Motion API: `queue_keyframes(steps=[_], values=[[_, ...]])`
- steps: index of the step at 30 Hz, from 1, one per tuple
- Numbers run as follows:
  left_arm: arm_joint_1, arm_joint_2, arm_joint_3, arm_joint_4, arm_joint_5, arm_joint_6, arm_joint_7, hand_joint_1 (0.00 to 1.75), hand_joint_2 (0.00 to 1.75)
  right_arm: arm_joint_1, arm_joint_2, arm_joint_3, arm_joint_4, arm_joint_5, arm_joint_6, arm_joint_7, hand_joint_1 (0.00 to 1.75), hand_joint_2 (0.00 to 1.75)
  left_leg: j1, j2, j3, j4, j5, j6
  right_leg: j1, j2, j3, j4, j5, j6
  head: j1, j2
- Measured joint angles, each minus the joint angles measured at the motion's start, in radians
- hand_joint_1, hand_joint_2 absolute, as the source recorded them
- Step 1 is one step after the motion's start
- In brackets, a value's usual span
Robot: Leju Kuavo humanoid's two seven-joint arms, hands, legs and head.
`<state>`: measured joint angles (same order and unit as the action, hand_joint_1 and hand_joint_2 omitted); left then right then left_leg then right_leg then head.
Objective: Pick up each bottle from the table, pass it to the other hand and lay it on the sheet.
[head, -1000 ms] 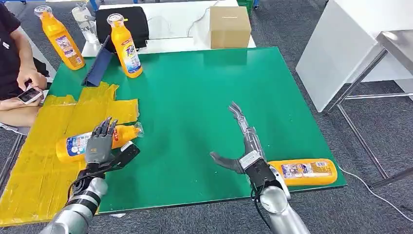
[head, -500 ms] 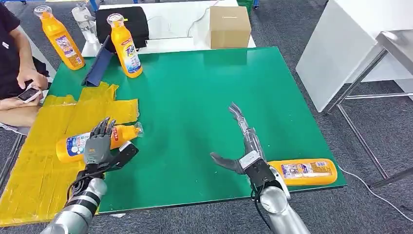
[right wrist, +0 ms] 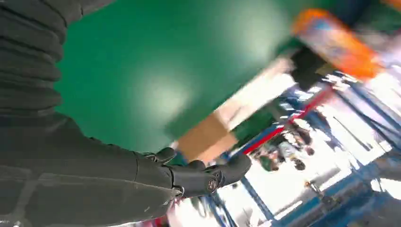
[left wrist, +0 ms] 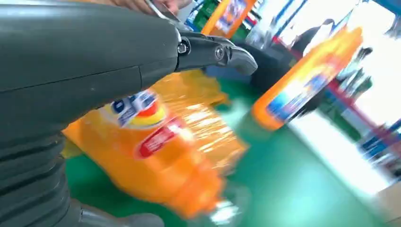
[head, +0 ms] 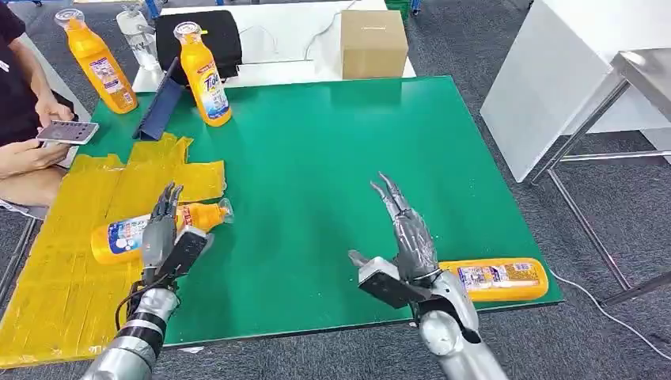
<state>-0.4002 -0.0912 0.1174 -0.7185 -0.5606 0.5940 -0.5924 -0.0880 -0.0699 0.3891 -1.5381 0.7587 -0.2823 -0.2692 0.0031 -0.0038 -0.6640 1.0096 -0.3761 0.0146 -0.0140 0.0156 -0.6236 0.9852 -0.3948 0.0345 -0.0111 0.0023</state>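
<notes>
- Head view: an orange bottle (head: 150, 229) is seen lying on its side on the yellow sheet (head: 55, 277), with its cap end reaching onto the green table (head: 316, 158).
- The left hand (head: 162, 233) is held above the middle of this bottle; the fingers are extended and apart, and nothing is gripped.
- A second orange bottle (head: 494, 279) is laid flat at the near right edge of the table.
- The right hand (head: 403, 237) is raised beside it, fingers stretched forward and spread, with nothing held.
- Two upright bottles are stood at the far left: one (head: 204, 75) beside a blue stand (head: 161, 103), the other (head: 95, 62) further left.
- A person's hand (head: 28, 150) with a phone is seen at the left edge.
- Left wrist view: the lying bottle (left wrist: 156, 156) is shown close, blurred.
</notes>
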Motion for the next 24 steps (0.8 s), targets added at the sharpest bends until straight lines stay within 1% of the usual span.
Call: queue_keyframes(steps=[2,3,4,8,9,10,11,12,14,24], values=[[0.057,-0.015,-0.043,-0.129,0.026,0.002,0.001,0.0,1.75,0.018,-0.057,0.011,0.0,0.157,0.002,0.064,0.0,1.75,-0.001,-0.001,-0.001,0.0,0.0,0.0,-0.001,0.0,0.0,0.0,0.0,0.0,0.0,0.0],[0.078,-0.018,-0.063,-0.177,0.031,0.003,0.003,0.0,1.75,0.024,-0.084,0.013,-0.001,0.194,0.014,0.08,0.0,1.75,-0.001,-0.002,-0.001,0.0,-0.001,0.001,-0.001,-0.001,0.0,-0.001,-0.001,0.002,0.0,0.0],[0.088,-0.021,-0.073,-0.199,0.032,0.004,0.005,0.0,1.75,0.027,-0.098,0.014,-0.001,0.205,0.021,0.085,0.0,1.75,-0.001,-0.002,-0.001,0.0,-0.001,0.001,-0.001,-0.001,0.0,-0.001,-0.002,0.003,0.0,0.0],[0.094,-0.021,-0.076,-0.206,0.033,0.004,0.005,0.0,1.75,0.03,-0.102,0.014,-0.001,0.207,0.023,0.085,0.0,1.75,-0.001,-0.003,-0.001,0.0,-0.001,0.001,-0.001,-0.001,-0.001,-0.001,-0.002,0.003,0.0,0.0],[0.124,-0.031,-0.106,-0.276,0.058,-0.016,0.0,0.0,1.75,0.051,-0.159,0.008,-0.009,0.188,0.054,0.094,0.0,1.75,-0.001,-0.004,0.0,0.001,-0.001,0.002,-0.002,-0.002,-0.001,-0.002,-0.002,0.003,0.0,0.0],[0.201,-0.047,-0.165,-0.414,0.078,-0.045,0.006,0.0,1.75,0.159,-0.292,-0.041,-0.076,0.106,0.069,0.064,0.0,1.75,-0.005,-0.012,0.001,0.001,-0.004,0.007,-0.005,-0.01,0.005,-0.002,-0.007,0.01,-0.001,0.0],[0.271,-0.051,-0.235,-0.514,0.086,-0.042,0.031,0.0,1.75,0.262,-0.381,-0.135,-0.125,0.083,0.092,0.017,0.0,1.75,-0.005,-0.015,-0.001,0.001,-0.006,0.007,-0.005,-0.012,0.006,-0.002,-0.007,0.01,0.0,0.0],[0.283,-0.051,-0.255,-0.541,0.096,-0.041,0.034,0.0,1.75,0.287,-0.404,-0.163,-0.146,0.088,0.105,0.016,0.0,1.75,-0.006,-0.011,0.0,0.001,-0.008,0.007,-0.006,-0.009,0.005,-0.002,-0.007,0.011,0.0,0.0],[0.291,-0.052,-0.28,-0.573,0.11,-0.041,0.032,0.0,1.75,0.317,-0.42,-0.191,-0.175,0.1,0.114,0.017,0.0,1.75,-0.006,-0.007,0.002,0.001,-0.009,0.008,-0.006,-0.006,0.006,-0.002,-0.007,0.011,0.0,0.0],[0.315,-0.054,-0.307,-0.636,0.124,-0.043,0.029,0.0,1.75,0.399,-0.459,-0.269,-0.228,0.116,0.119,0.06,0.0,1.75,-0.005,-0.005,0.005,0.0,-0.008,0.007,-0.005,-0.005,0.008,-0.002,-0.007,0.01,0.0,0.0]])
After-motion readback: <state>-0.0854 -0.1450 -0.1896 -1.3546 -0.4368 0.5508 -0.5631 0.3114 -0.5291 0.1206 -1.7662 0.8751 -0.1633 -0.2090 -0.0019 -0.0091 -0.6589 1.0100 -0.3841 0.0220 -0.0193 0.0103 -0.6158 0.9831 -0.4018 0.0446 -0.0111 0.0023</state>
